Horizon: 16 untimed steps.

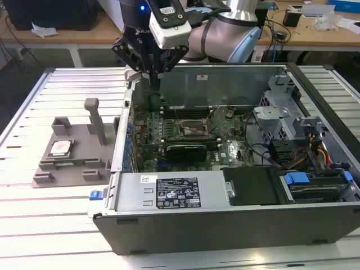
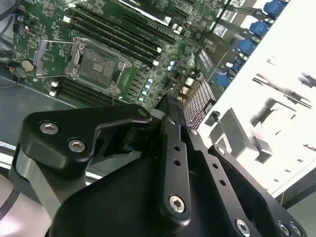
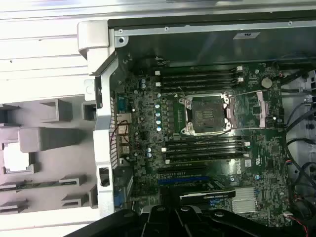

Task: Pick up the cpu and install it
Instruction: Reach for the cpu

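So the cpu (image 1: 60, 148) is sitting flat in its pocket on the grey fixture tray (image 1: 79, 163), at the middle left of the exterior view and well apart from the gripper (image 1: 153, 81). The gripper is hanging at the top of that frame, over the upper-left corner of the open computer case (image 1: 225, 225). Its fingers are looking pressed together and pinching nothing. The motherboard socket (image 3: 205, 114) is lying open and empty in both wrist views. I'm guessing that chip is light and stiff but touchy, with a slick metal lid and a delicate underside. I'd be taking it by two opposite edges, squeezing gently and keeping it level, since it's lying low in the tray.
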Available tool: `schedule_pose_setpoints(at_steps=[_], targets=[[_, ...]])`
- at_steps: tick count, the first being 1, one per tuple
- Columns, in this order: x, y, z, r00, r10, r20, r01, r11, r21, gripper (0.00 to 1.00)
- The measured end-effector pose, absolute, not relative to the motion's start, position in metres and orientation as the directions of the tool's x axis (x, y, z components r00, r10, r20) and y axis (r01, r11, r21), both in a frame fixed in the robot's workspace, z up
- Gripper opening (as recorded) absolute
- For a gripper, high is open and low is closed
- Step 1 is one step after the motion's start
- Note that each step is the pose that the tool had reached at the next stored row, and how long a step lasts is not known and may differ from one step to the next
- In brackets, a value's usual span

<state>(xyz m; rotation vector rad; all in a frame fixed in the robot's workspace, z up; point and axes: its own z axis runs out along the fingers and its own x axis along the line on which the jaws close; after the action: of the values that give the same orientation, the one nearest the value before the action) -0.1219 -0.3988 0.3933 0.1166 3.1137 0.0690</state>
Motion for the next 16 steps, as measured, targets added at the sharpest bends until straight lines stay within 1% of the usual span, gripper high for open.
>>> schedule_pose_setpoints(at_steps=[6, 16], targets=[[-0.151, -0.399, 0.393, -0.997, 0.075, -0.023, 0.074, 0.996, 0.045, 0.11], [-0.182, -0.399, 0.393, -0.997, 0.075, -0.023, 0.074, 0.996, 0.045, 0.11]])
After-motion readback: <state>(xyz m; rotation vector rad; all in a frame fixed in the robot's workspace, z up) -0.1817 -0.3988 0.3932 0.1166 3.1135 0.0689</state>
